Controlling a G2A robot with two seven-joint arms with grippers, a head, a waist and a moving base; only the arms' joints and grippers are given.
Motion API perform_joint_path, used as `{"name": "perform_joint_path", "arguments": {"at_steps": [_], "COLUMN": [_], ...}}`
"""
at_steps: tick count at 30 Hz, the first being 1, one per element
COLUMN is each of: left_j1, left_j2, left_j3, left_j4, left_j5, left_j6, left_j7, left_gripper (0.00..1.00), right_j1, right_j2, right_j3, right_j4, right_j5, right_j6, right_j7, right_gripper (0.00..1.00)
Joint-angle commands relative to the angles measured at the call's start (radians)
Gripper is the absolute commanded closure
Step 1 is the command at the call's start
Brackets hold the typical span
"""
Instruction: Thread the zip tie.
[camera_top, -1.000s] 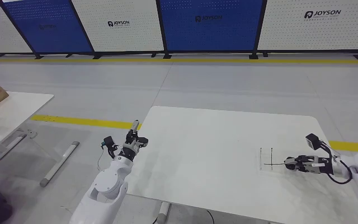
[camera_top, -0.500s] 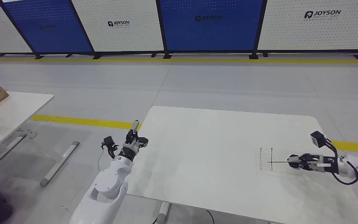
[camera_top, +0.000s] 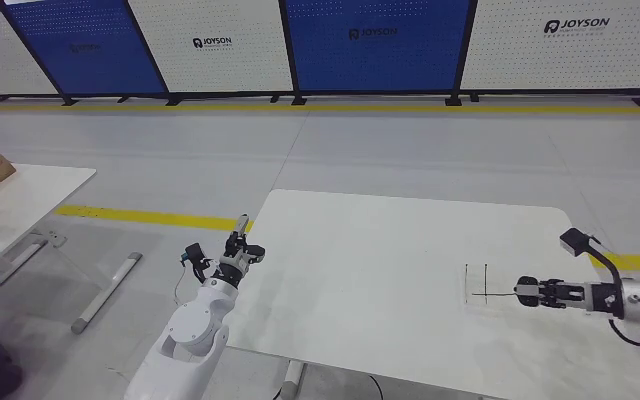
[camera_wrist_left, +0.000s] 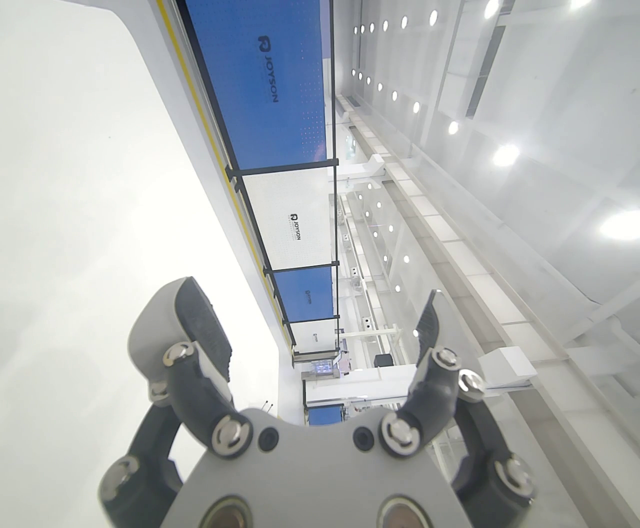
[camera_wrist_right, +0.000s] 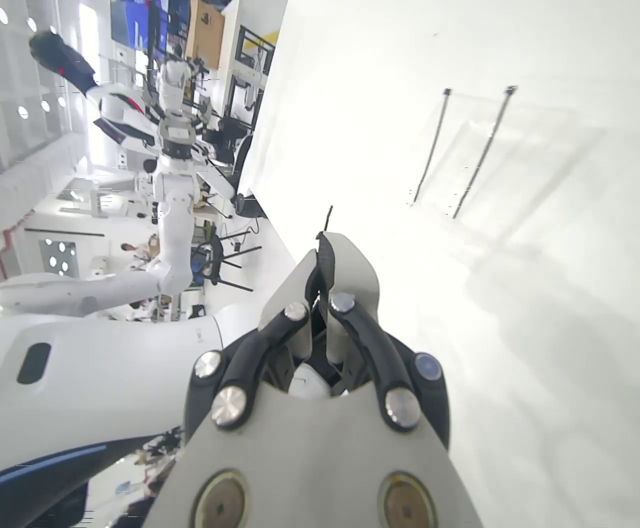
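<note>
Black on white: grip tie (camera_wrist_right: 328, 214) firmly in closed right gripper (camera_wrist_right: 320, 244), at the right of the frame; bring empty, wide-open left gripper (camera_wrist_left: 315, 305) across to take the free end.

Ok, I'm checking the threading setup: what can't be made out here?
Right wrist view: the shut right gripper hides most of the thin black zip tie it holds.
Top view: the two black zip ties lying on the white table are too small to show their head slots.
Top view: whether the held tie touches them is unclear.
</note>
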Motion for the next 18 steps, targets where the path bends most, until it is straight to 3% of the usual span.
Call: {"name": "perform_joint_path", "arguments": {"at_steps": [1, 12, 18], "left_j1": [0.000, 0.000, 0.000], "left_j2": [0.000, 0.000, 0.000], "left_j3": [0.000, 0.000, 0.000], "left_j4": [0.000, 0.000, 0.000], "left_j5": [0.000, 0.000, 0.000], "left_j6": [0.000, 0.000, 0.000], "left_j7": [0.000, 0.000, 0.000], "left_gripper": [0.00, 0.00, 0.00], "right_j1": [-0.013, -0.019, -0.021], "right_j2": [0.004, 0.003, -0.009], "right_j3": [0.009, 0.007, -0.011], "right_j4": [-0.011, -0.013, -0.090], "right_j5": [0.006, 0.003, -0.009], "right_j6": [0.000, 0.005, 0.005], "right_j7": [0.000, -0.017, -0.109], "right_gripper": [1.00, 1.00, 1.00]}}
